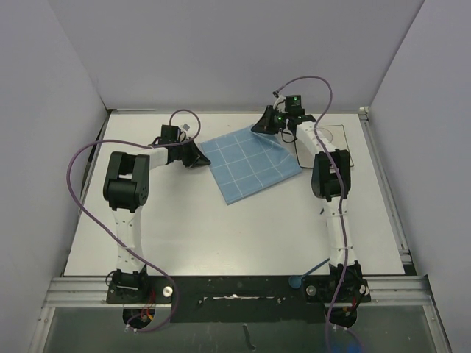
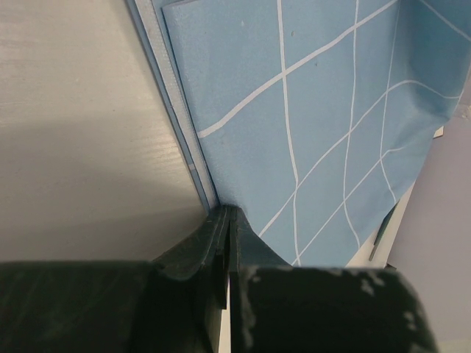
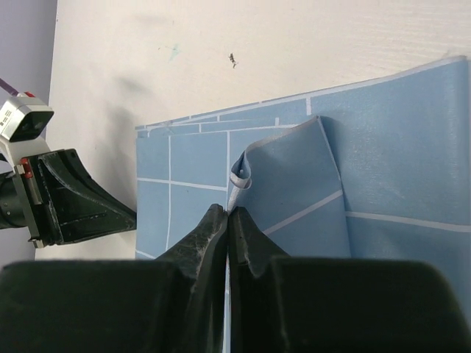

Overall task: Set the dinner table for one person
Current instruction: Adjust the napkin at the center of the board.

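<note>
I think both hands are pinching the blue mat (image 1: 250, 165) to pull it flat. The white desk (image 1: 221, 235) is lying under the mat. The left hand (image 1: 193, 156) is squeezing the mat's left edge, its arm folding low. The right hand (image 1: 262, 126) is squeezing the mat's curling far corner, its arm stretching long. The plate (image 1: 337, 137) is sitting just right of the mat.

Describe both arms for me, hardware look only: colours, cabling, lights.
The left arm and right arm match: white links, chunky black joint housings, black bases. A purple cable loops beside the left arm; a second purple cable arcs over the right wrist. Jaws are matte black and wedge-shaped. Green lights glow near the right wrist; a small pale camera box sits on the left wrist.
</note>
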{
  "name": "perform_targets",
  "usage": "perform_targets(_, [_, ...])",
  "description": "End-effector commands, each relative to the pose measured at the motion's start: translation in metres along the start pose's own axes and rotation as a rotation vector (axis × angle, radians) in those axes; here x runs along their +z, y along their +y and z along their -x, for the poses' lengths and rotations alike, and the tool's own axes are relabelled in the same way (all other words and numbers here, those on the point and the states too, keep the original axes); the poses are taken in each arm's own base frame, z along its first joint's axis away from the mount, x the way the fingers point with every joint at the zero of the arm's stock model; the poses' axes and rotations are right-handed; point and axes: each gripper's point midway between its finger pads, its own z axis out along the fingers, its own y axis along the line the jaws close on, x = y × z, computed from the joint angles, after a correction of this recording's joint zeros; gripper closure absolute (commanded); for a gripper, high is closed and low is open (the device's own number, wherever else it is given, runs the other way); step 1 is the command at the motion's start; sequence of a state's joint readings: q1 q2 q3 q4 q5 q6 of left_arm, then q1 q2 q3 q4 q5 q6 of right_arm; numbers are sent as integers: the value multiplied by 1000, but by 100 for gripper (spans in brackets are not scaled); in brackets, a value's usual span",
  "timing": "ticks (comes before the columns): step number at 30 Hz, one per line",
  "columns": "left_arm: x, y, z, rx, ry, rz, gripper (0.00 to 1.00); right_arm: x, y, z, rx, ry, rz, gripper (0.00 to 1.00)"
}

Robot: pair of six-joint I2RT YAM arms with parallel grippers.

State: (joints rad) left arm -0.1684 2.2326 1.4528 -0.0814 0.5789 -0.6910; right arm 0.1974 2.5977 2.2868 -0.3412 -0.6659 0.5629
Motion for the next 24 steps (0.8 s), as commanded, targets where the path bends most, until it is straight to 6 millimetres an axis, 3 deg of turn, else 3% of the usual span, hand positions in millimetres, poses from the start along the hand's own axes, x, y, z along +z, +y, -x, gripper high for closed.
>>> perform_targets(1, [20,59,-48,-28,113,171,100,-24,27,51,-82,-134,19,100])
perform_targets(3, [20,58,-50,-27,116,171,100,-26,23,55,-81,-149,7,100])
perform_targets(4, [21,58,-51,-26,118,170,100,-27,19,55,-70,-149,4,84])
perform_targets(6, [21,58,-53,-22,122,172,100,-28,16,54,-56,-148,12,42])
perform_targets(8, [21,58,-54,-18,124,173,100,-31,15,54,-63,-150,13,20])
perform_targets(9, [21,58,-55,-17,127,174,100,-32,16,51,-70,-148,9,16])
perform_targets(15, [22,53,-59,0,131,171,100,-50,22,54,-109,-155,-12,12])
perform_targets(20, [19,49,-64,15,122,165,100,-69,35,68,-174,-179,-45,8])
perform_targets(24, [17,47,-69,13,123,158,100,-87,44,81,-210,-216,-92,13])
